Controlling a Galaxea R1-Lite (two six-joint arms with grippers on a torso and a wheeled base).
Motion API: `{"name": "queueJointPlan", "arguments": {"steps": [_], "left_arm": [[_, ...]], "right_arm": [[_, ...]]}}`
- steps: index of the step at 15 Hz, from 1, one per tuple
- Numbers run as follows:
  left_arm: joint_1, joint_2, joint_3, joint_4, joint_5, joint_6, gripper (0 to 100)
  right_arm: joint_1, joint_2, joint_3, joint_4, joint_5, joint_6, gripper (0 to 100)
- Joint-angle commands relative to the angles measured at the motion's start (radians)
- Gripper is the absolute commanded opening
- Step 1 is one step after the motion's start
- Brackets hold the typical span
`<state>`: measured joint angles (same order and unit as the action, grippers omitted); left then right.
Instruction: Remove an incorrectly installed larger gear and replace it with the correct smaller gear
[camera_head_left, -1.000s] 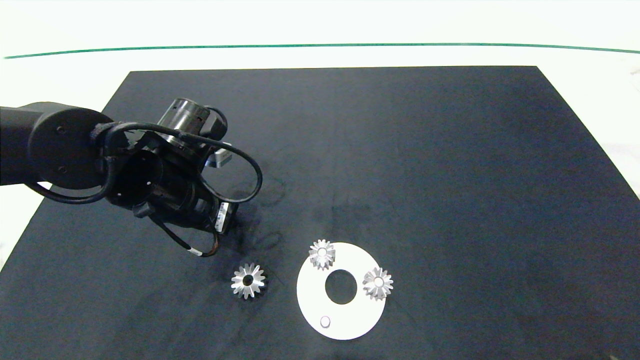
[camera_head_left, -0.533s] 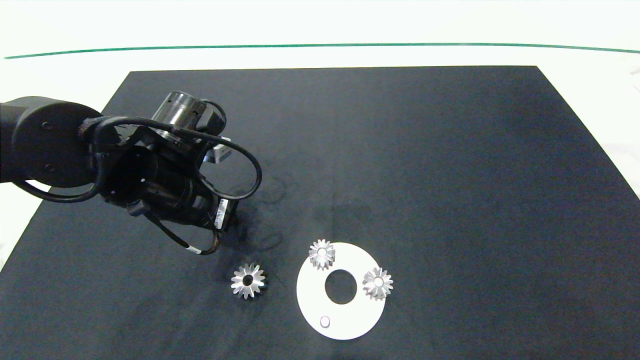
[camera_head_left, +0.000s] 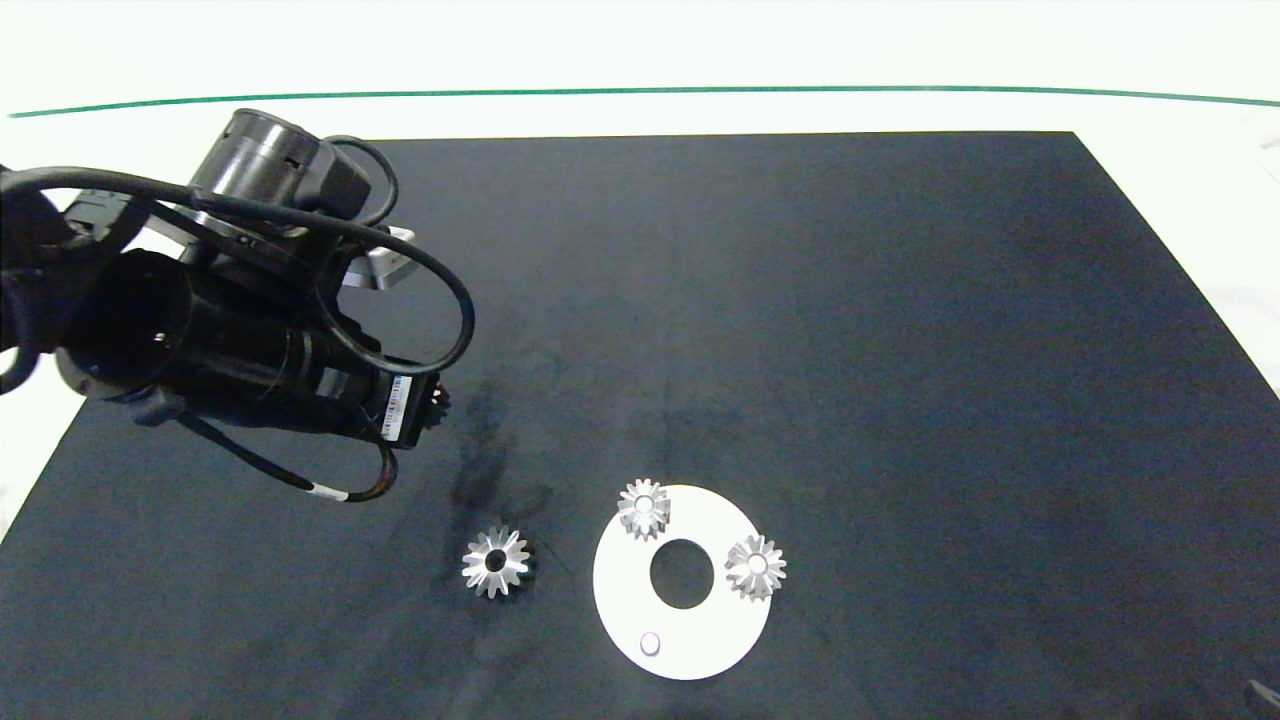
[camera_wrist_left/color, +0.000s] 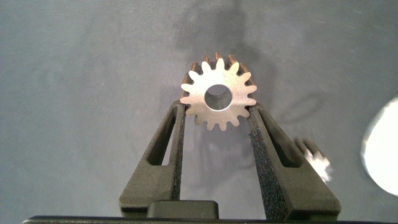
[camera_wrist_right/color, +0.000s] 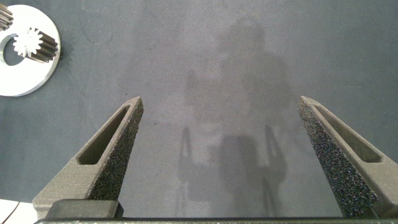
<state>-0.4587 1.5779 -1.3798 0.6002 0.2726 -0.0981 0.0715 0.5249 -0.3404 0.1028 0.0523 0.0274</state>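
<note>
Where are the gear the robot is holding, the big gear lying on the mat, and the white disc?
smaller gear (camera_wrist_left/color: 217, 98), left wrist view, flat face.
larger gear (camera_head_left: 496, 562), head view, teeth near its bore.
white disc (camera_head_left: 715, 640), head view, bare surface.

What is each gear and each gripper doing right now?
left gripper: shut on the smaller gear.
smaller gear: clamped between the fingers, above the mat.
larger gear: lying flat on the black mat, beside the white disc, untouched.
white disc: flat on the mat, one small peg bare.
two silver gears: sitting on the disc.
right gripper: open, holding nothing.
</note>
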Motion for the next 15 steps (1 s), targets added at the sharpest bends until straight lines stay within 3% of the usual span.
{"name": "queueJointPlan", "arguments": {"steps": [1,3,4,5,6,9,11,14,15], "left_arm": [[-0.086,-0.122,0.008,0.064,0.002,-0.011,19],[-0.205,-0.144,0.021,0.104,0.005,-0.066,19],[-0.273,-0.144,0.031,0.102,0.022,-0.104,19],[-0.334,-0.139,0.047,0.101,0.057,-0.124,19],[-0.388,-0.131,0.062,0.099,0.082,-0.134,19],[-0.531,-0.082,0.065,0.101,0.091,-0.187,19],[-0.578,-0.036,0.064,0.099,0.099,-0.213,19],[-0.658,0.033,0.062,0.096,0.169,-0.229,19],[-0.692,0.054,0.059,0.096,0.171,-0.238,19]], "right_arm": [[0.001,-0.003,-0.002,0.000,0.000,0.000,100],[0.001,-0.003,0.001,0.000,0.000,0.000,100],[0.001,-0.003,0.001,0.000,0.000,0.000,100],[0.001,-0.003,0.001,0.000,0.000,0.000,100],[0.001,-0.003,0.003,0.000,0.000,0.000,100],[0.001,-0.003,0.004,0.000,0.000,0.000,100],[0.001,-0.003,0.008,0.000,0.000,0.000,100],[0.001,-0.003,0.008,0.000,0.000,0.000,100],[0.001,-0.002,0.008,0.000,0.000,0.000,100]]}}
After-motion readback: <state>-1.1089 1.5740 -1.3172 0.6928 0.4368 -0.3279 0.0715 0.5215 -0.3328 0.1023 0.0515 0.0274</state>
